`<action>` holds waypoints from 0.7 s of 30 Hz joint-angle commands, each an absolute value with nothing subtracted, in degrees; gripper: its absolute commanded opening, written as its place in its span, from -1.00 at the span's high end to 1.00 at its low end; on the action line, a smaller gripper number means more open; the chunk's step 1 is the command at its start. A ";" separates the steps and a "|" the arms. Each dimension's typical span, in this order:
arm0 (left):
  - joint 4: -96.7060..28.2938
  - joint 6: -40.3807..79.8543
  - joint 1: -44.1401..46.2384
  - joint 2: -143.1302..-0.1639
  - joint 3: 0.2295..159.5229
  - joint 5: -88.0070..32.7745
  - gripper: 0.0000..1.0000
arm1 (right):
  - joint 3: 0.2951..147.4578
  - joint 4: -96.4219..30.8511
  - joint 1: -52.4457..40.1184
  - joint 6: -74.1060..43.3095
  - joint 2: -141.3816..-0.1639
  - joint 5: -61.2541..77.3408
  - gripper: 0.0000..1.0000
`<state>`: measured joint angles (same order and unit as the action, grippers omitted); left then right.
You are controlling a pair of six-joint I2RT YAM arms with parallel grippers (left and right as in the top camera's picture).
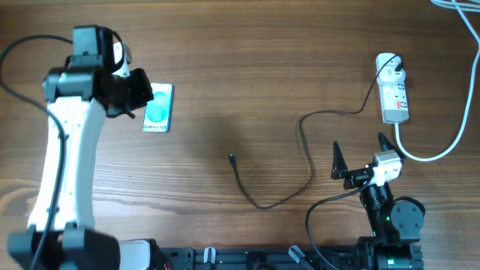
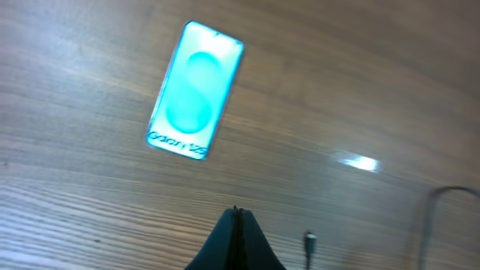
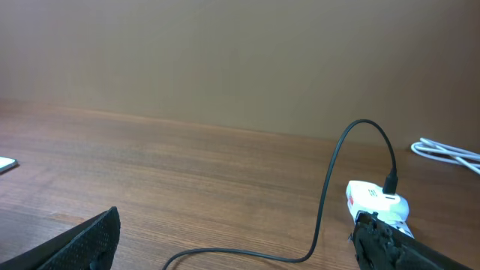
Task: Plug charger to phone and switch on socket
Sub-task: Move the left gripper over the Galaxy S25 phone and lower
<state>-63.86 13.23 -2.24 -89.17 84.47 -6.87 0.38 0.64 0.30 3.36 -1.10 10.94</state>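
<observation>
Seemingly closed, empty, the left gripper [image 2: 236, 217] hovers by the phone [image 2: 195, 90]; right gripper [image 1: 360, 150] gapes. Careless descent could shove the phone askew.

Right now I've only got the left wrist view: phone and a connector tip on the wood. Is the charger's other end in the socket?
Observer: Yes. Overhead, the white adapter sits in the socket, at the far right of the table.
Operator: Where's the right gripper?
Observer: The right gripper is open and empty, between the socket and the robot's base.
Operator: And the cable?
Observer: The cable loops from the adapter to mid-table, passing left of that gripper.
</observation>
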 commanded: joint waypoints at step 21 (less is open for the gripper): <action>-50.68 7.79 -1.98 -117.89 84.84 1.13 -1.00 | 0.30 0.82 0.05 4.12 -0.64 11.49 -0.99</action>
